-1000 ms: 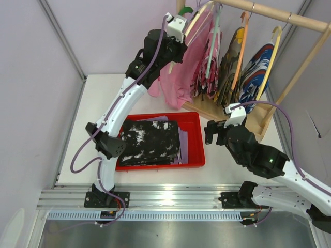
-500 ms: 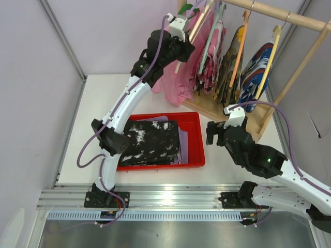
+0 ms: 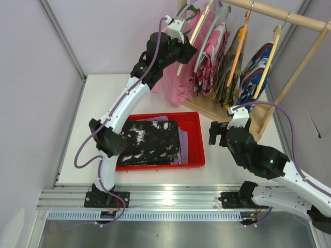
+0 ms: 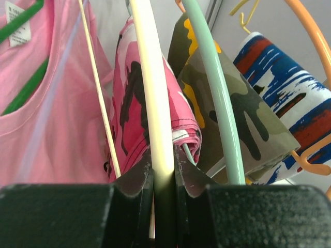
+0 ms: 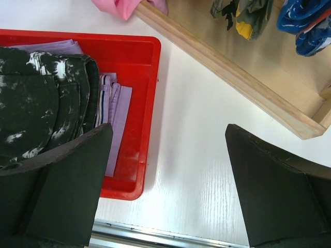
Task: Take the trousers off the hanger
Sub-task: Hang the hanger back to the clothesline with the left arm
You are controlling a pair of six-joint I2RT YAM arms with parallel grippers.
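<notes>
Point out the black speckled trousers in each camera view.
Top external: the black speckled trousers lie in the red tray, lower left of centre.
Left wrist: not in it.
Right wrist: at the left edge, in the same tray, atop the lavender trousers.
Shared landmark: the pink shirt, hanging top centre in top external, far left in left wrist, top edge in right wrist.

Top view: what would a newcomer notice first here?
The left gripper, high at the clothes rack on the far right, is shut on a cream hanger. Nearer, black speckled trousers lie in the red tray over lavender trousers. The right gripper hangs open beside the tray.
</notes>
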